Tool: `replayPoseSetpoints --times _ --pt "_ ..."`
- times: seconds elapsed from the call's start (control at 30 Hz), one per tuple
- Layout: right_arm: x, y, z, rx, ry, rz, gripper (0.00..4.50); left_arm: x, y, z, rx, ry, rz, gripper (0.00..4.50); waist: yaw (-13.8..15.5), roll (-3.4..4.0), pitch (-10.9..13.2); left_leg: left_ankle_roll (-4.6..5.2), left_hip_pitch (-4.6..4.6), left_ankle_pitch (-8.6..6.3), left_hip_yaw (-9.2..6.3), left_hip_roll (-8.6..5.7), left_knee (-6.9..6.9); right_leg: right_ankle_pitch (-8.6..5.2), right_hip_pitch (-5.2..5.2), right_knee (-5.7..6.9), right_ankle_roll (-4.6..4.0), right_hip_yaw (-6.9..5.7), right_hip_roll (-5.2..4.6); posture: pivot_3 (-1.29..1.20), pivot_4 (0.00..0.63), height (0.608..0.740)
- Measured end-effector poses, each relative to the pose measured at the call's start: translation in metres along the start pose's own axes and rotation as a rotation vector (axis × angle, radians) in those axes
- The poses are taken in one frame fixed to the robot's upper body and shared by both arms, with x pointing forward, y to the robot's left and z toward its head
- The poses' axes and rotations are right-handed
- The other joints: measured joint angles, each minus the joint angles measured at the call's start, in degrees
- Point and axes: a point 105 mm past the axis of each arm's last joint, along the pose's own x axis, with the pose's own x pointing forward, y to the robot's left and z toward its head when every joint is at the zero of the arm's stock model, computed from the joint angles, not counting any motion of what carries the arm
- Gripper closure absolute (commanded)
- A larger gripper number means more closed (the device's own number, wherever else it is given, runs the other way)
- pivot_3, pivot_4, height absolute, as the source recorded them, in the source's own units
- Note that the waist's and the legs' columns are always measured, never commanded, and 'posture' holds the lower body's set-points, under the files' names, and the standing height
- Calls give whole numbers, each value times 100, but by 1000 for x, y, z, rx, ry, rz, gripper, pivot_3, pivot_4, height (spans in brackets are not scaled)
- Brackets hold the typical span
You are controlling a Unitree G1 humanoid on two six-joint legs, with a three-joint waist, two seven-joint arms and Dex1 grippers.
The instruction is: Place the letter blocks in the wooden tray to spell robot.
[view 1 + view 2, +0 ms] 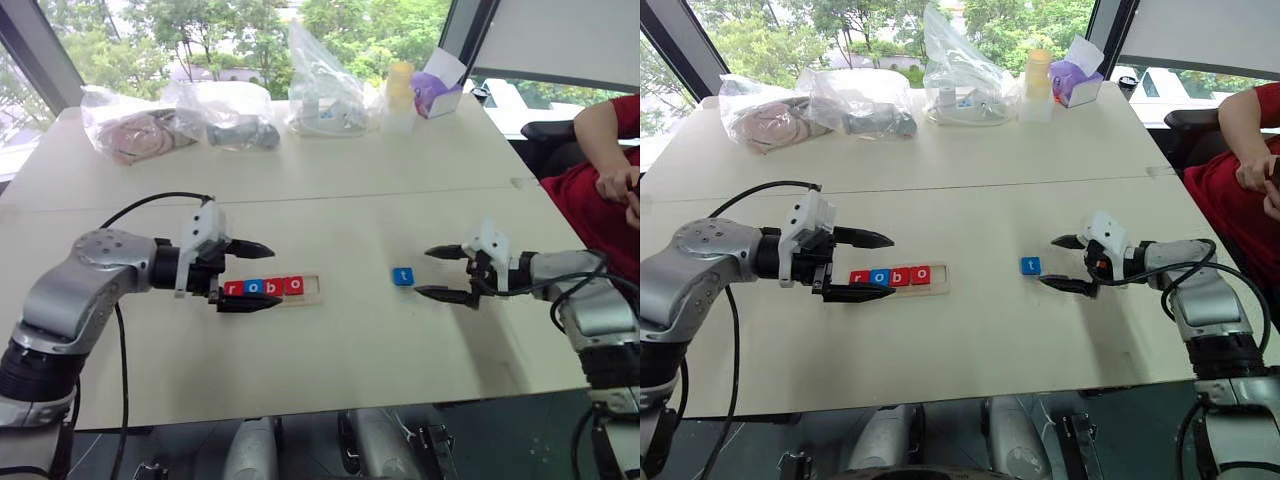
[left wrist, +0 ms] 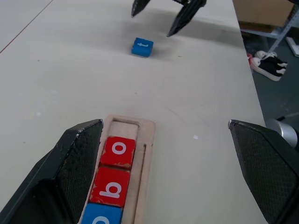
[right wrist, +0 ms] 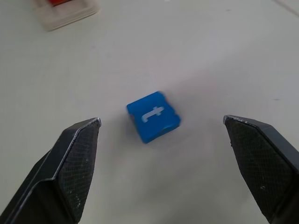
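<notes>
t block [image 3: 153, 116]: light, stiff, smooth; I'd pinch its two flat sides.
My right end effector [image 1: 445, 272]: wide, empty.
My left end effector [image 1: 250, 275]: wide, empty.

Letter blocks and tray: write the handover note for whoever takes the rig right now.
Left gripper: open, holding nothing, at the left end of the wooden tray.
Right gripper: open, holding nothing, just right of the blue t block, not touching it.
Done: r, o, b, o blocks sit in a row in the tray.
Left: the t block lies on the table, to the right of the tray; pick it up and set it in the free slot at the tray's right end.
</notes>
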Motion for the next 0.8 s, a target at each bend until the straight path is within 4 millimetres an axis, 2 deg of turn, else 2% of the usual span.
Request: replayPoseSetpoints --times 0.1,0.2,0.33,0.43,0.6,0.73,0.8 --pt "9 1 -8 -85 42 57 124 -1 2 -3 -9 0 42 0 18 0 0 0 -2 0 -1 0 2 0 0 0 0 0 -1 0 150 740" --pt "24 6 -15 -95 39 105 124 -5 6 -5 -18 1 84 0 25 0 0 -1 -4 0 0 -1 3 0 0 0 0 0 -4 0 150 740" --pt "28 -3 -12 -122 27 108 124 -9 7 -12 -26 26 111 0 24 0 0 -2 -2 1 0 -1 5 1 0 2 0 0 -5 0 150 740" --pt "31 -6 -13 -130 19 125 926 -10 8 -15 -33 30 124 0 26 0 0 -2 -2 1 -1 0 5 1 1 2 -1 0 -5 0 150 740" --pt "32 -6 -14 -132 17 158 3335 -13 8 -21 -44 45 150 0 19 1 0 -2 3 1 2 0 6 2 4 6 -1 3 -6 0 150 740" --pt "34 -8 -13 -75 5 152 3336 -23 12 -24 -54 55 184 0 27 1 0 -3 4 2 2 1 9 2 6 8 -3 2 -7 0 150 740" --pt "46 -10 -1 31 -62 139 3336 -30 18 -27 -79 50 217 0 -1 2 1 -4 13 2 12 7 8 9 5 12 -12 5 -5 0 150 740"
